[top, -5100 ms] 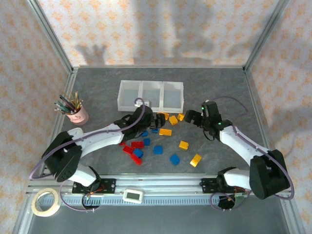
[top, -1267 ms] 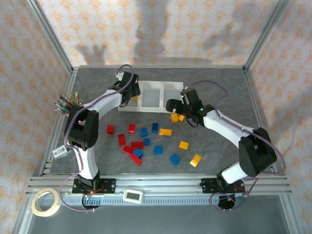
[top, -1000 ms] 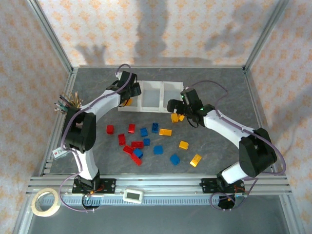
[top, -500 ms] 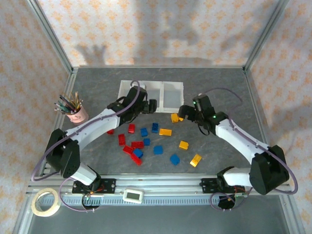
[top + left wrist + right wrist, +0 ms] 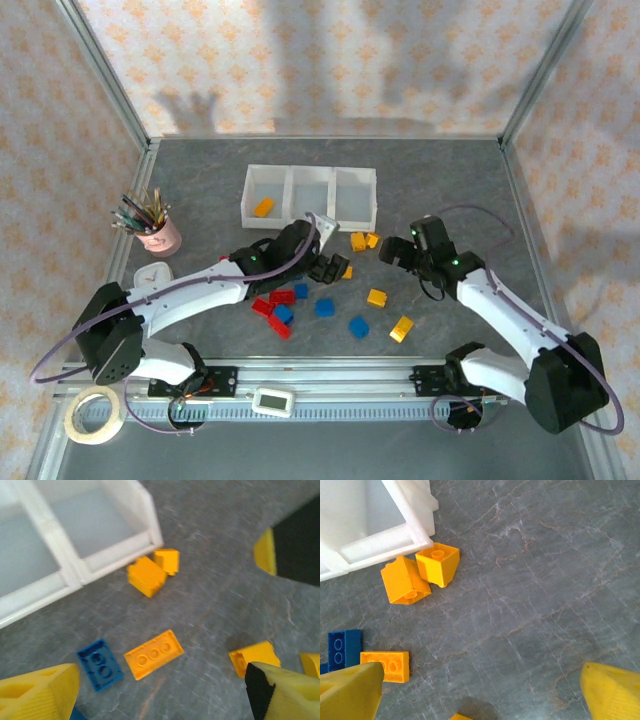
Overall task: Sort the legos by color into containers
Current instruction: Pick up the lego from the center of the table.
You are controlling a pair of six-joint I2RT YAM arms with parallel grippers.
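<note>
The containers [image 5: 310,172] stand at the back centre as three joined white bins; one yellow-orange brick [image 5: 263,207] lies in the left bin. Red [image 5: 282,297], blue [image 5: 324,307] and yellow legos [image 5: 377,297] are scattered in front. My left gripper [image 5: 328,266] is open and empty, well above an oblong yellow brick [image 5: 153,654] and a blue one [image 5: 100,664]. My right gripper [image 5: 397,250] is open and empty over bare table, to the right of two yellow bricks [image 5: 405,582] that sit by the right bin's corner [image 5: 415,537].
A pink cup of pencils [image 5: 158,235] stands at the left with a small white round object [image 5: 150,272] in front of it. A tape roll [image 5: 95,415] and a white device [image 5: 272,400] sit by the front rail. The two grippers hang close together.
My left gripper has come away from the bins toward the near side and now hangs over the scattered bricks, uncovering a yellow brick in the left bin. My right gripper drew back slightly.
</note>
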